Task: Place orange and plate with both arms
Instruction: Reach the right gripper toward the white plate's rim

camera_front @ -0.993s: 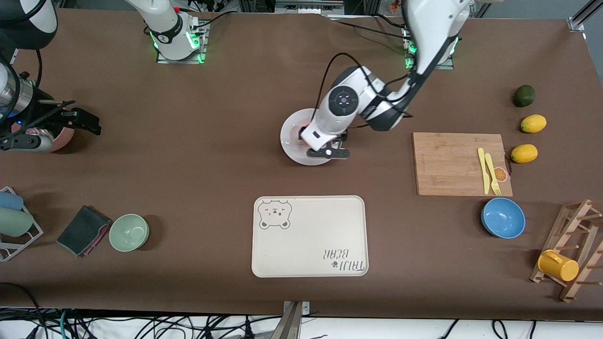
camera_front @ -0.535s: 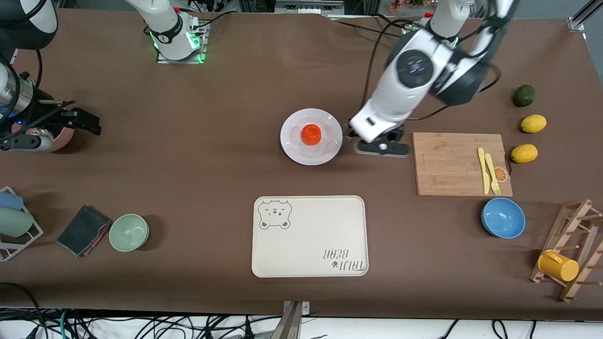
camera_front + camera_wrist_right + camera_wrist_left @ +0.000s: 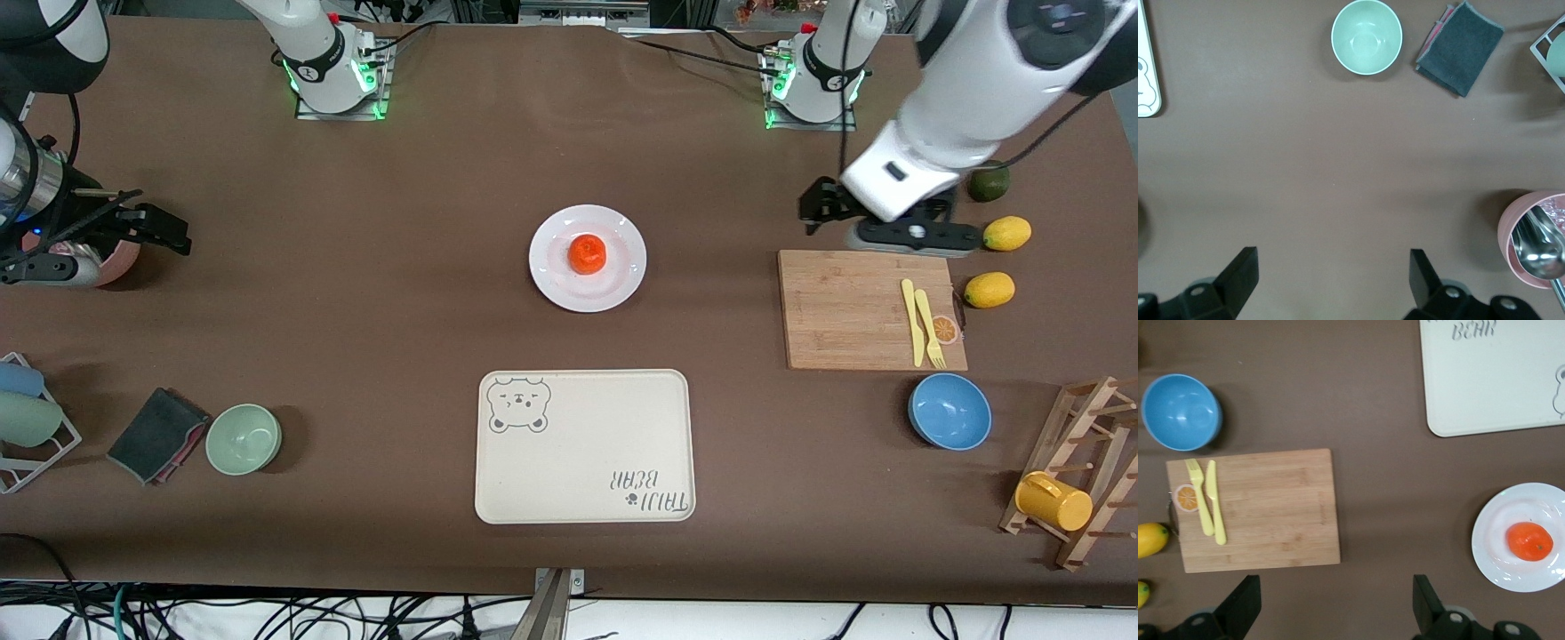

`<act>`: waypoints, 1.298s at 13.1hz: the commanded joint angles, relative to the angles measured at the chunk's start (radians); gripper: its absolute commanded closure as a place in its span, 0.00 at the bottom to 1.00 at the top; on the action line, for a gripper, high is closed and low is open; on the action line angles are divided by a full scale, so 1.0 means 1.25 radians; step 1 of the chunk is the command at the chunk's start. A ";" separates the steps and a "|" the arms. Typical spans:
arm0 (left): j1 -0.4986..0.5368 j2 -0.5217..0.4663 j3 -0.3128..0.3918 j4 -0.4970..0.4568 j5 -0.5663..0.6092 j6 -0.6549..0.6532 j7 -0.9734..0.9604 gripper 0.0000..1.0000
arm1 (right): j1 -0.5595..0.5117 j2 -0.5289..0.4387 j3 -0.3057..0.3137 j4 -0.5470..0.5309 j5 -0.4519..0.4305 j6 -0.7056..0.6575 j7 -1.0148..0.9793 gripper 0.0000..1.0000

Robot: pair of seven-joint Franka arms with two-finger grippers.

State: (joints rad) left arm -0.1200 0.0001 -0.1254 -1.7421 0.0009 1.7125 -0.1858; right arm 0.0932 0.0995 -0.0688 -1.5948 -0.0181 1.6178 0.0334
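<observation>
The white plate (image 3: 613, 280) lies at the middle of the table, farther from the front camera than the bear tray. The orange (image 3: 587, 254) sits on its centre. Both also show in the left wrist view, the plate (image 3: 1491, 553) with the orange (image 3: 1530, 541) on it. My left gripper (image 3: 880, 212) is open and empty, up in the air over the table by the cutting board's far edge; its wrist view (image 3: 1335, 608) shows bare table between the jaws. My right gripper (image 3: 98, 227) is open and empty, waiting over the right arm's end of the table (image 3: 1331, 281).
A cream bear-print tray (image 3: 584, 444) lies near the front edge. A wooden cutting board (image 3: 853, 311) carries a yellow knife and fork. Lemons (image 3: 989, 290), a lime, a blue bowl (image 3: 949, 412) and a mug rack stand nearby. A green bowl (image 3: 244, 438), cloth and pink cup (image 3: 1531, 237) are at the right arm's end.
My left gripper has let go of the orange on the plate, risen and swung toward the left arm's end, to the cutting board's far edge. The right arm has not moved.
</observation>
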 commanded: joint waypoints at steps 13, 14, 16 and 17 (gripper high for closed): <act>0.100 0.097 0.028 0.202 0.010 -0.143 0.053 0.00 | 0.010 0.114 0.076 -0.015 0.287 -0.029 -0.006 0.00; 0.107 0.099 0.028 0.202 0.010 -0.142 0.050 0.00 | 0.010 0.116 0.097 -0.043 0.309 -0.003 -0.006 0.00; 0.139 0.099 0.028 0.203 0.010 -0.142 0.050 0.00 | 0.009 0.114 0.131 -0.134 0.387 0.084 -0.007 0.00; 0.139 0.099 0.028 0.202 0.010 -0.142 0.050 0.00 | 0.010 0.109 0.137 -0.184 0.443 0.117 -0.025 0.00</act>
State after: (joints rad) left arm 0.0429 0.1098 -0.0837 -1.5217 0.0009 1.5582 -0.1195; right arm 0.1126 0.2697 0.0857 -1.7095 0.4428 1.6952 0.0320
